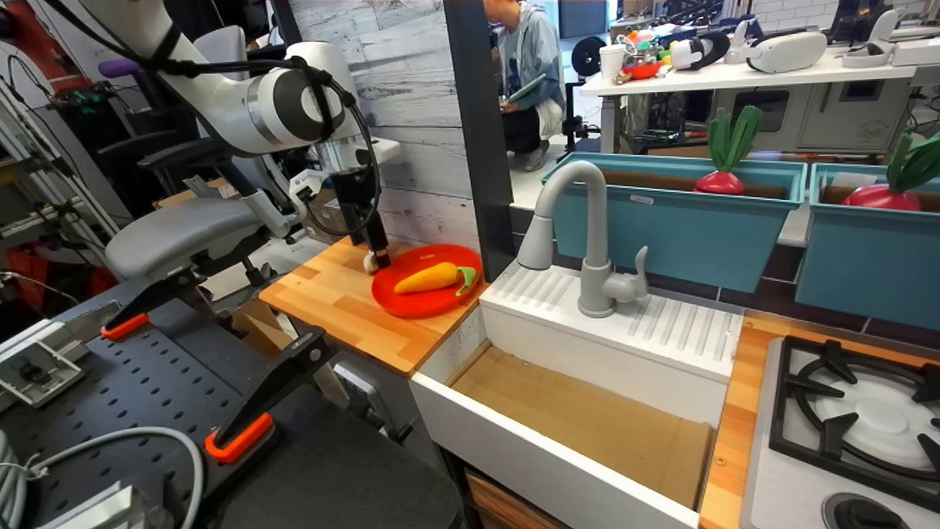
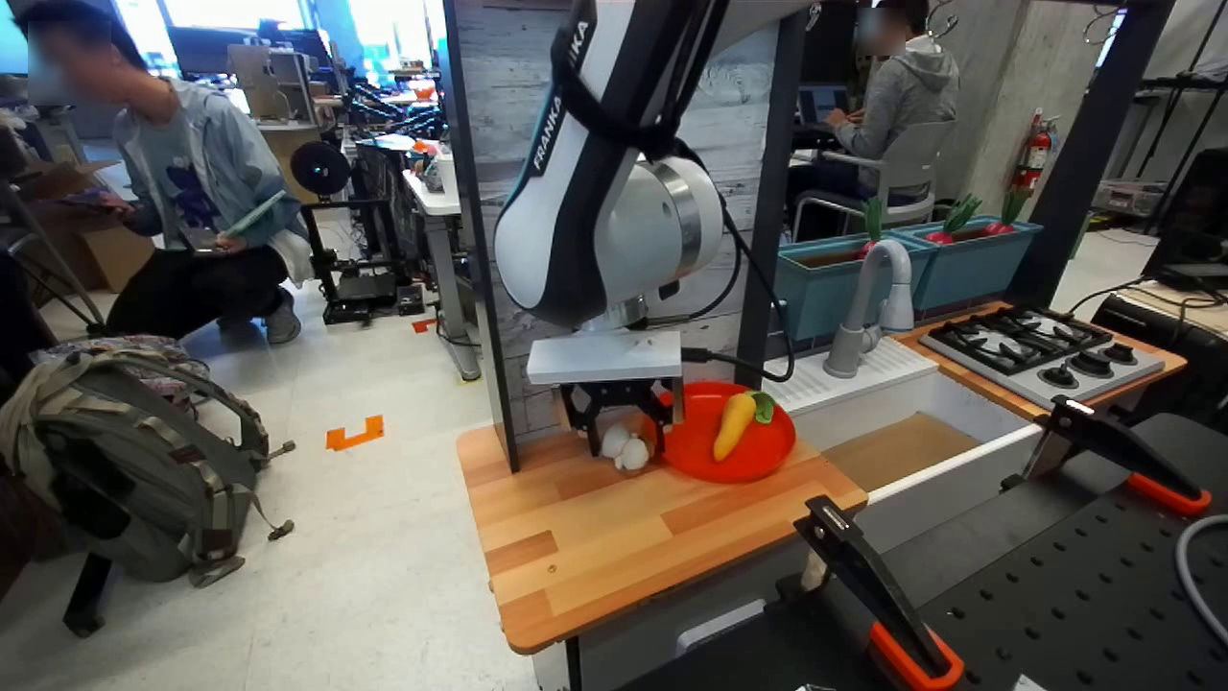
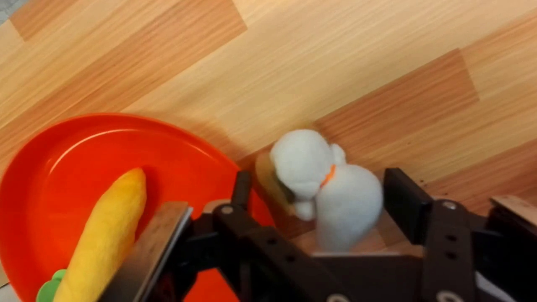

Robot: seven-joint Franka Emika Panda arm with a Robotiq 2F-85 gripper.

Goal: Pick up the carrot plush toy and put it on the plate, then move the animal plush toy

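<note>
Straddling with parted jaws, in the wrist view, the small white plush animal (image 3: 335, 191) just beside the round red plastic plate (image 3: 105, 151); likely beginning the last step, needing to close and lift. In an exterior view, finding the elongated yellow-orange plush carrot (image 2: 734, 425) in the plate; in an exterior view, leafy red radishes (image 1: 723, 158) in teal planters (image 1: 683, 231).

Yellow carrot plush toy (image 3: 105, 233) on red plate (image 3: 58, 197); white animal plush toy (image 3: 347, 201) beside.

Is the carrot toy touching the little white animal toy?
Apart. The wrist view shows a clear gap between the carrot plush toy and the animal plush toy, with bare plate and some wooden countertop in between.
</note>
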